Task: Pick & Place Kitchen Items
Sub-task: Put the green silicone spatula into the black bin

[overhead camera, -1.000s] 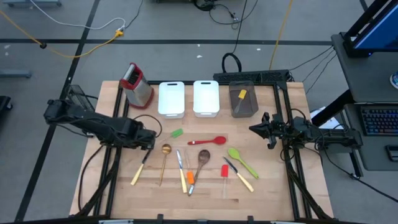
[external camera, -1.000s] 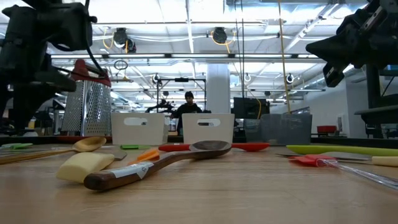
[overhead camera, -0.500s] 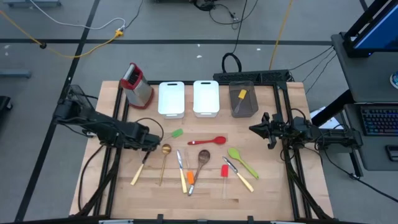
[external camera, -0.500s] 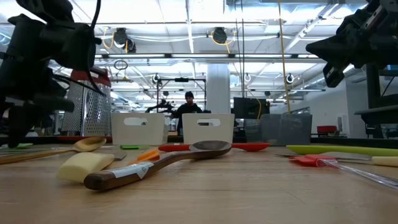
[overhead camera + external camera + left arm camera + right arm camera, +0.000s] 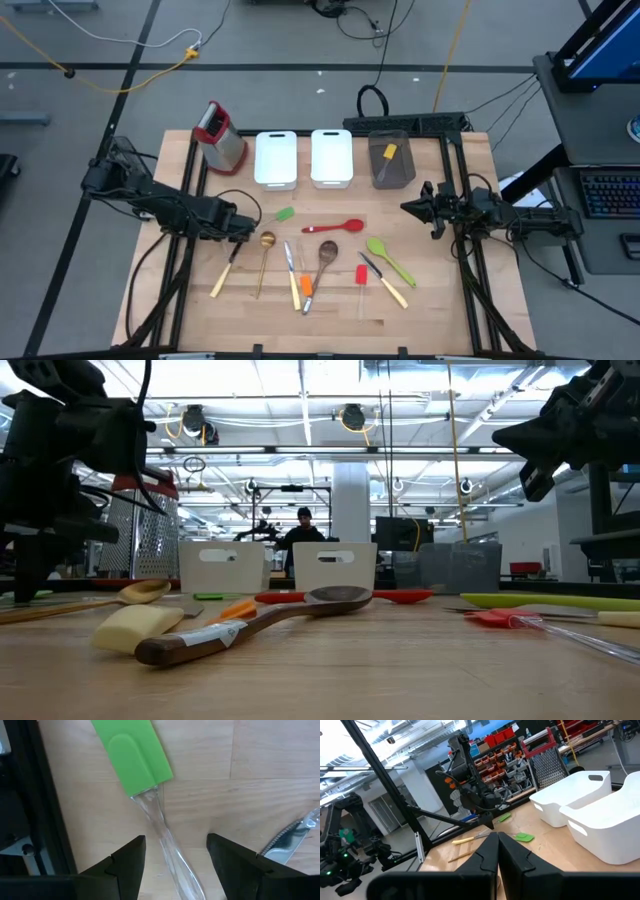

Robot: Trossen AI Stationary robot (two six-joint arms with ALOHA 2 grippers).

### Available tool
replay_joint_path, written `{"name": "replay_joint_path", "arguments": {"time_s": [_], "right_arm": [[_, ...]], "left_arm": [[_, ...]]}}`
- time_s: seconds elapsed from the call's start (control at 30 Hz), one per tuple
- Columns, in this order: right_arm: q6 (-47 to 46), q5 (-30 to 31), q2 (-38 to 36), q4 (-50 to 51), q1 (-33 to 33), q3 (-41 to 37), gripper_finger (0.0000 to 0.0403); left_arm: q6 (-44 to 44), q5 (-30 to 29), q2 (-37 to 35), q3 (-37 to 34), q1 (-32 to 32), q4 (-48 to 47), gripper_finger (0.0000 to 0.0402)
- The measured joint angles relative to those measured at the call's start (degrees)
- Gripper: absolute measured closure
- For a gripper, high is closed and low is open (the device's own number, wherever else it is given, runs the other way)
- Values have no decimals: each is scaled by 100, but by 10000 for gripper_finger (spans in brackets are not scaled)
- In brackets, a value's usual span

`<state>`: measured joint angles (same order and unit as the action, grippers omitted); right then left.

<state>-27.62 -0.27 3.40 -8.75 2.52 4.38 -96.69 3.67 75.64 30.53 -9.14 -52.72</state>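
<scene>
Grey floor [image 5: 300,40], ceiling lights [image 5: 350,415]

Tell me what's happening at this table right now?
The left gripper is open and poised over the clear handle of the green-bladed spatula lying on the wooden table, one finger on either side, not yet closed on it. The right gripper is shut and waits at the table's right edge. A yellow spatula already lies in the grey rectangular tray; the two white trays look empty. The other utensils lie spread across the table's middle.
</scene>
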Motion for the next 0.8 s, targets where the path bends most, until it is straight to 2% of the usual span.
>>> {"name": "replay_joint_path", "arguments": {"time_s": [0.8], "right_arm": [[-1, 0, 0, 0, -1, 0, 403]], "left_arm": [[193, -62, -29, 6, 2, -12, 174]]}}
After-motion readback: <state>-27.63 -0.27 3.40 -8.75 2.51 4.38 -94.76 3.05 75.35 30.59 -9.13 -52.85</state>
